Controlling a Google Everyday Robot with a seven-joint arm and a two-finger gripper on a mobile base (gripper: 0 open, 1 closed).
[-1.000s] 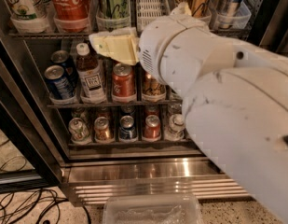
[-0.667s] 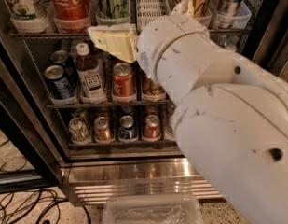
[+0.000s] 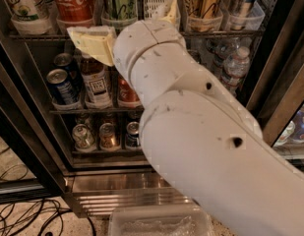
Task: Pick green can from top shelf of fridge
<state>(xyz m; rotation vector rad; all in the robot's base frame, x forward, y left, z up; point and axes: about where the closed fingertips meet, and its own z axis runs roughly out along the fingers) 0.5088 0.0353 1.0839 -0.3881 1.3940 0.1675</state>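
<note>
The green can (image 3: 119, 0), tall, slim and metallic green, stands in a clear tray on the top shelf (image 3: 38, 35) of the fridge (image 3: 23, 132), right of a red Coca-Cola can (image 3: 73, 1). My gripper (image 3: 121, 16) is open at the front of the top shelf, just below and in front of the green can. One pale yellow finger (image 3: 92, 42) points left under the Coca-Cola can. The other finger (image 3: 168, 8) rises to the right of the green can. My white arm (image 3: 200, 132) hides the middle of the fridge.
Short cans and a small bottle (image 3: 95, 82) fill the middle rack, and more cans (image 3: 107, 134) the lower one. Water bottles (image 3: 235, 65) stand at the right. Tall cans (image 3: 203, 1) are right of the gripper. A clear plastic container (image 3: 161, 222) and cables (image 3: 23, 215) lie on the floor.
My gripper has shifted left along the top shelf, so its fingers now sit on either side of the green can. The arm fills more of the view.
</note>
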